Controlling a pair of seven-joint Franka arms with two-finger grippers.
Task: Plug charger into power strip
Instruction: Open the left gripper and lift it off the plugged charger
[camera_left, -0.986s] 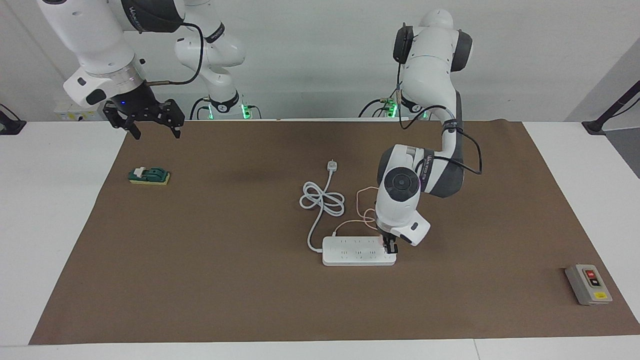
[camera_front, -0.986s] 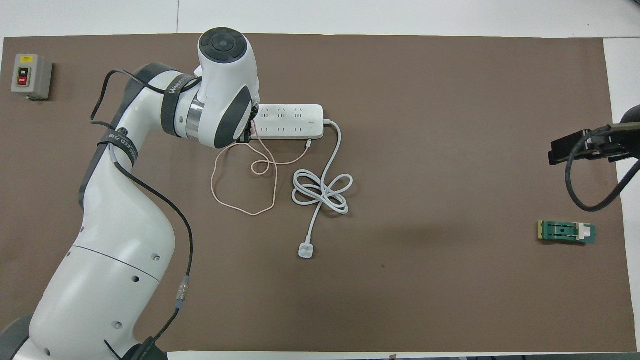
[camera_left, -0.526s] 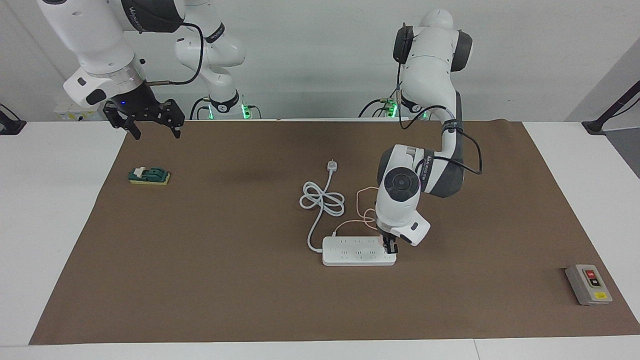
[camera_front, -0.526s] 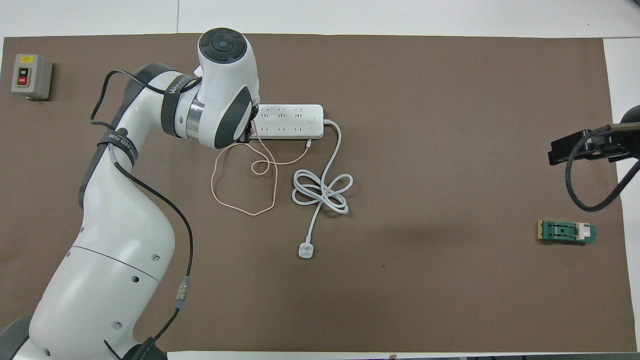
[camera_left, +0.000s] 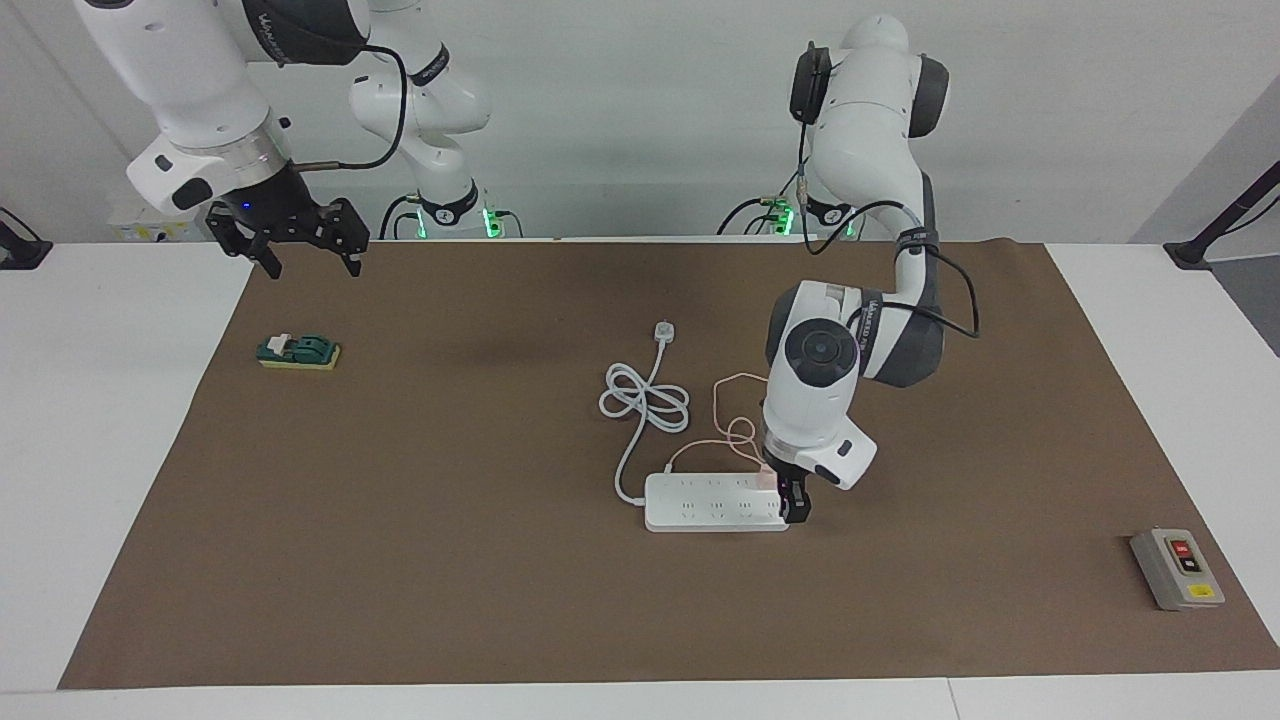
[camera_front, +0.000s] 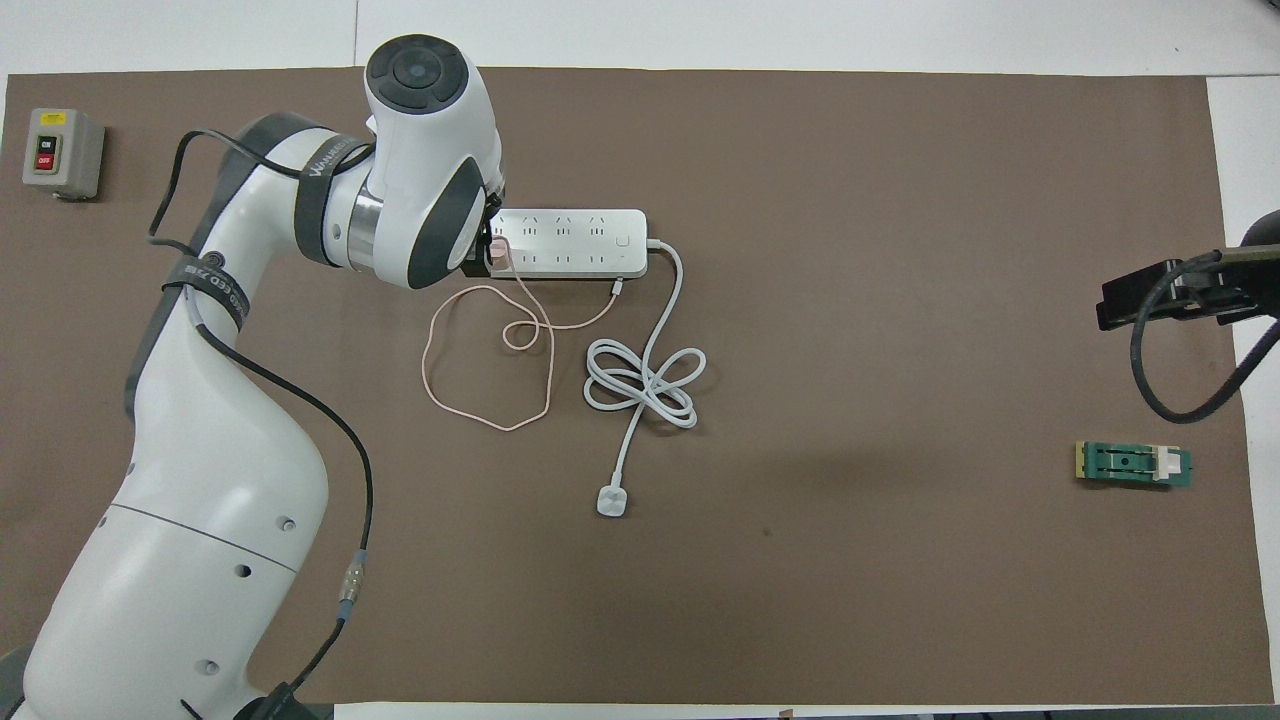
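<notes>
A: Where is the charger (camera_front: 497, 257) sitting?
B: On the power strip (camera_left: 712, 502), mid-worktop, at its end toward the left arm.
A: The left pincer (camera_left: 792, 503)?
B: Hanging over that end; fingers unclear.
A: The right pincer (camera_left: 300, 252)?
B: Waiting spread and empty above the worktop's right-hand edge.

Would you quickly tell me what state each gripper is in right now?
Left gripper: at the power strip's end beside the plugged-in charger; open or shut cannot be told.
Right gripper: open, empty, waiting.
</notes>
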